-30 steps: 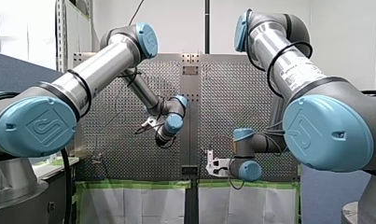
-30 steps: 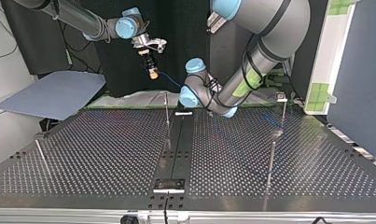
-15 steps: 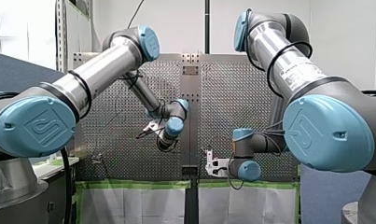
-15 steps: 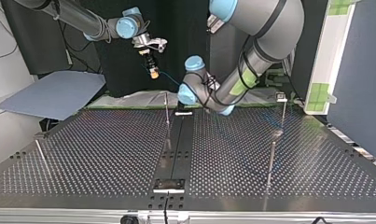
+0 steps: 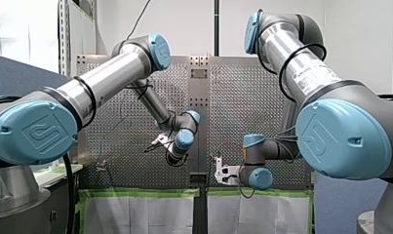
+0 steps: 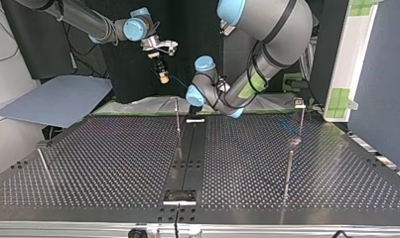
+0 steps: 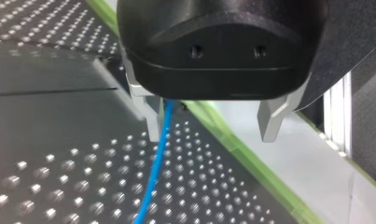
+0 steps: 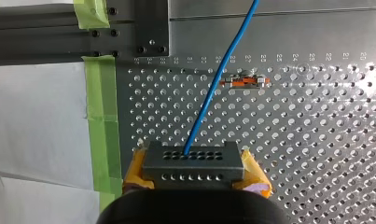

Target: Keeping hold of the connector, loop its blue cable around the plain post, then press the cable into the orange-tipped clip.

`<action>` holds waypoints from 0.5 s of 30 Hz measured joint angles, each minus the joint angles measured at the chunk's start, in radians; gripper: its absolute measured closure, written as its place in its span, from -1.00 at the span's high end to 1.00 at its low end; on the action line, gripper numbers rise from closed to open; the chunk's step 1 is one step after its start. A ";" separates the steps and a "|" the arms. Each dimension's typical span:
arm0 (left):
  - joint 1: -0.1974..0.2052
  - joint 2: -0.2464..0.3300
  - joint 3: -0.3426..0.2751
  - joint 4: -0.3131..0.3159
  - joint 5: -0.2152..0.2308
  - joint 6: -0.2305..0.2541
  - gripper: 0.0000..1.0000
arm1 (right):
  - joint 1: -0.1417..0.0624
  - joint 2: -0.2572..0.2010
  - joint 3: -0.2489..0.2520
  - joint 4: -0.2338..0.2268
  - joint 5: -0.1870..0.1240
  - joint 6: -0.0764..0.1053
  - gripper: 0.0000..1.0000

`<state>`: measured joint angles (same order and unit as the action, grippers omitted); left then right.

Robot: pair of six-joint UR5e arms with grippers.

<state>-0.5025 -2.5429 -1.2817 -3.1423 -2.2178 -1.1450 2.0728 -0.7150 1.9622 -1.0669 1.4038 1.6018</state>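
In the right wrist view my right gripper has its yellow pads shut on a grey connector. Its blue cable runs ahead over the perforated table and passes beside an orange-tipped clip. In the top view the connector hangs high over the table's far edge, with the cable slanting toward my left arm's wrist. My left gripper is open; the cable runs between its metal fingers, close against one finger. A thin post stands just below.
More thin posts rise from the table at the top view's right and left; one far-right post carries a small clip head. Green tape lines the table's edge. A blue-grey sheet lies beyond the far left corner.
My left arm's wrist has swung toward the top view's left, closer to the hanging connector and the middle post. My right arm and the connector have stayed put.
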 joint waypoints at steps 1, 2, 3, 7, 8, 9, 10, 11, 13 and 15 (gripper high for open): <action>-0.002 -0.005 0.001 -0.001 0.003 -0.005 0.98 | 0.000 0.000 0.000 0.000 0.000 0.000 -1.00; -0.003 -0.007 0.003 -0.002 0.006 -0.010 0.98 | -0.001 0.000 0.000 0.001 0.000 0.000 -1.00; -0.004 -0.009 0.005 -0.004 0.010 -0.016 0.98 | -0.002 0.000 0.000 0.001 0.000 -0.001 -1.00; -0.004 -0.012 0.013 -0.010 0.040 -0.049 0.98 | -0.004 0.000 0.000 0.002 0.000 -0.001 -1.00; -0.003 -0.012 0.014 -0.010 0.048 -0.057 0.98 | -0.004 0.000 0.000 0.002 0.000 -0.001 -1.00; -0.001 -0.012 0.014 -0.008 0.056 -0.066 0.98 | -0.005 0.000 0.000 0.002 0.000 -0.002 -1.00; 0.001 -0.013 0.015 -0.005 0.068 -0.078 0.98 | -0.005 0.000 0.000 0.002 0.000 -0.002 -1.00; 0.003 -0.012 0.015 -0.003 0.077 -0.087 0.98 | -0.006 0.000 0.000 0.001 0.000 -0.002 -1.00; 0.007 -0.012 0.015 -0.001 0.097 -0.106 0.98 | -0.007 0.000 0.000 0.000 0.000 -0.003 -1.00; 0.011 -0.012 0.015 -0.002 0.113 -0.123 0.98 | -0.008 0.000 0.000 -0.004 0.000 -0.003 -1.00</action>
<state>-0.4917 -2.5548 -1.2665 -3.1443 -2.1047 -1.2675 2.0650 -0.7146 1.9617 -1.0706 1.4036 1.5992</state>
